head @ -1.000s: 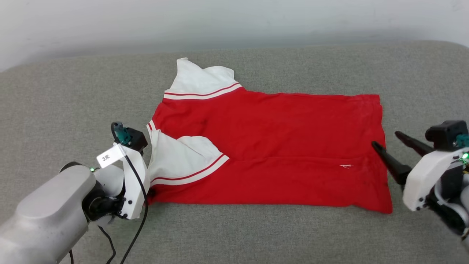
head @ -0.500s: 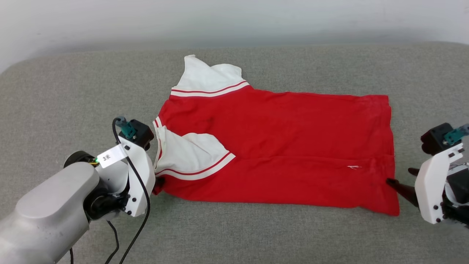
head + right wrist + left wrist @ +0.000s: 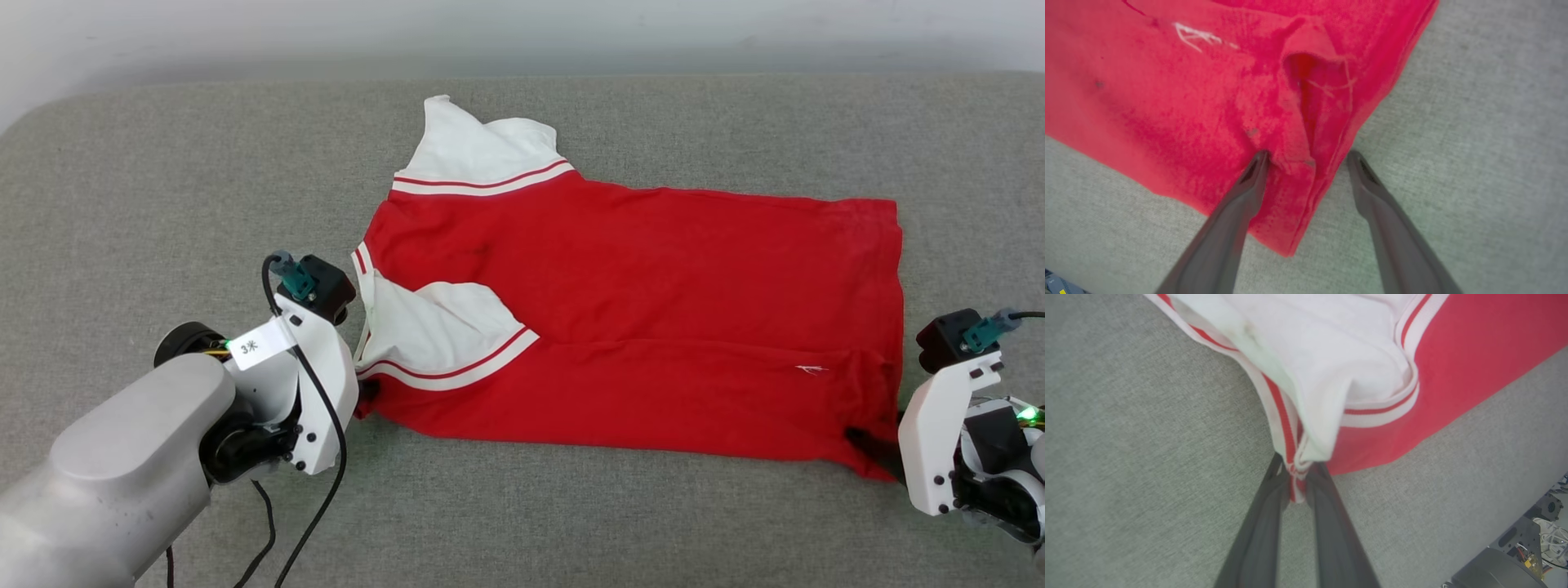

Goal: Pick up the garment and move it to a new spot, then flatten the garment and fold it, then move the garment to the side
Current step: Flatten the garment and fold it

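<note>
This looks like a robot test room or lab rather than a lived-in home, though there is little to go on. The landmark is a broad grey upholstered pad [image 3: 163, 204], woven cloth with rounded far corners, like a sofa seat or padded bench. Behind the pad rises a plain, pale, evenly lit wall [image 3: 522, 33]. On the pad lies one red and white garment [image 3: 637, 327], spread out. Past the pad's edge, in the left wrist view, stands dark metal hardware [image 3: 1519, 539] with loose white cables [image 3: 1551, 535] and small coloured wires, the open gear of a lab or workshop.
</note>
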`<state>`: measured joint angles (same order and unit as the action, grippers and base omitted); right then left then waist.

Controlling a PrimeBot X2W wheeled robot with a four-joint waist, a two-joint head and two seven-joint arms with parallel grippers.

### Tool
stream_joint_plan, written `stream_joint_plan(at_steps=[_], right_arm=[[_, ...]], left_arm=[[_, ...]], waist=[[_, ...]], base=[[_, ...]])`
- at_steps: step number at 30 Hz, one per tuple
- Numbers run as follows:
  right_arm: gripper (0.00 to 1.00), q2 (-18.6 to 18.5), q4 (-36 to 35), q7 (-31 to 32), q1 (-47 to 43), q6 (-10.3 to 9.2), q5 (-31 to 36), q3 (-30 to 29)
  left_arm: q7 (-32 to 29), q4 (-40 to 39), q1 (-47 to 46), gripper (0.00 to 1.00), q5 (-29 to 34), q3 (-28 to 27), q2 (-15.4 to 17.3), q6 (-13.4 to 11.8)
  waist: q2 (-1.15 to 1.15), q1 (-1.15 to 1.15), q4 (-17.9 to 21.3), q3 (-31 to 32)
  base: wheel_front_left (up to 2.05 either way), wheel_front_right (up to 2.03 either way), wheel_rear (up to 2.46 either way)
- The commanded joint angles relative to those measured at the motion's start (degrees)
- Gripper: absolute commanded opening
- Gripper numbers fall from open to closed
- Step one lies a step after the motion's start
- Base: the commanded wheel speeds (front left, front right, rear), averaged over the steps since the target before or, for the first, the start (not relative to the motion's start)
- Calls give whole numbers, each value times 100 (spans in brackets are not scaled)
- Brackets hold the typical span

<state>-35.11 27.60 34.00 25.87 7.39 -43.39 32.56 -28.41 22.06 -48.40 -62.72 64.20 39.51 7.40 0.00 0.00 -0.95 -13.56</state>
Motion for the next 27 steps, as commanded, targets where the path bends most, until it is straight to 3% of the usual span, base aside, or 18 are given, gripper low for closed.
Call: stream_joint_plan(at_steps=[1, 2, 3, 14, 27], right_arm=[[89, 370, 188, -58, -278, 17, -35, 298], [38, 363, 205, -157, -247, 17, -44, 296], [0, 337, 212, -257, -206, 17, -48, 289], [0, -208, -240, -1080, -149, 7, -207, 162], [0, -703, -1223, -964, -939, 7, -423, -228]], left_arm=[[49, 16, 24, 0, -12, 15, -5, 5], [71, 33, 53, 0, -22, 26, 5, 5], [93, 48, 84, 0, -39, 33, 14, 5], [336, -150, 489, 0, -265, 76, 303, 5], [441, -1087, 1207, 0, -553, 117, 867, -241]], waist=[[0, 0, 0, 11], [0, 0, 7, 30], [0, 0, 15, 55], [0, 0, 63, 564], [0, 0, 19, 945]], base=[[0, 0, 0], [0, 0, 0], [0, 0, 0], [0, 0, 0], [0, 0, 0]])
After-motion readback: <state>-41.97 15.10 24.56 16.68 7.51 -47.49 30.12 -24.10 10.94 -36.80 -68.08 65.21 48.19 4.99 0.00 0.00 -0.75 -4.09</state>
